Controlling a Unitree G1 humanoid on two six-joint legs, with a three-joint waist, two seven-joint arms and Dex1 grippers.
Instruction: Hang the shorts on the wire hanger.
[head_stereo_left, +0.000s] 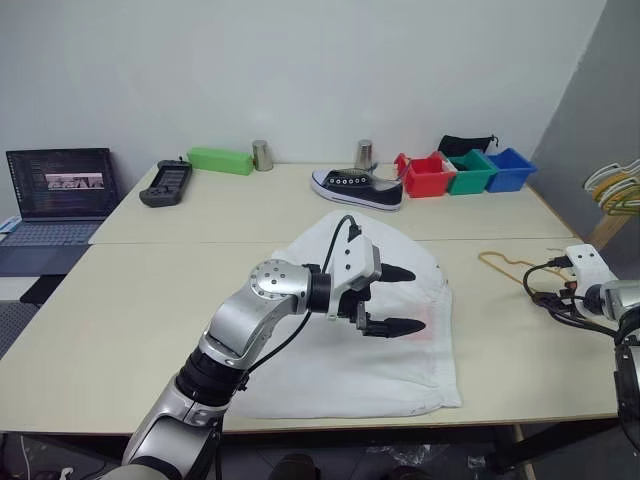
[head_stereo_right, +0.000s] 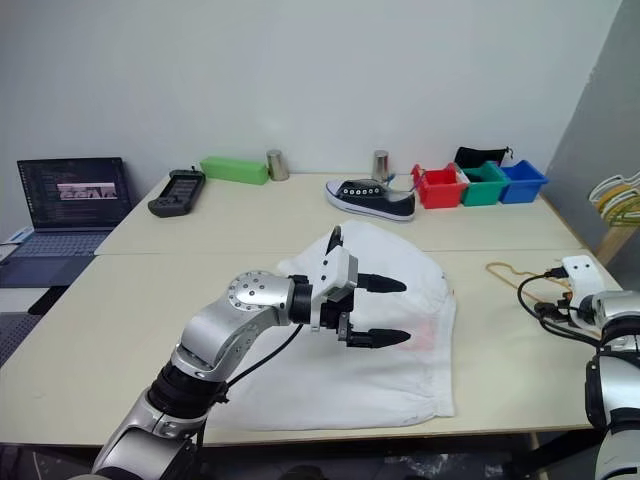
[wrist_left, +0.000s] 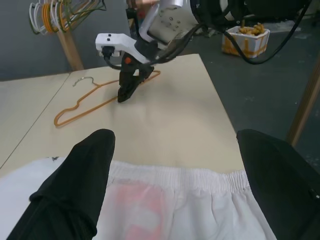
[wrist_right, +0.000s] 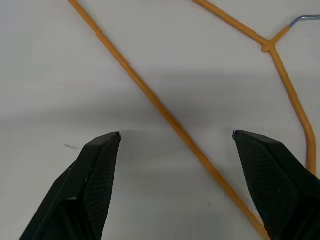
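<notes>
Two pincers wide, empty | left pincer over shorts | right pincer astride wire hanger

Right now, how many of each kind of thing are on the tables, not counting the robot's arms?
Shorts: 1
Wire hanger: 1
Shoe: 1
Small bins: 3, red, green, blue
Metal cups: 2
Green box: 1
Black controller: 1
Black pouch: 1
Laptop: 1
Total: 12

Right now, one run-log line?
left tool: open, above shorts | right tool: open, over wire hanger | shorts flat on table, not hung
</notes>
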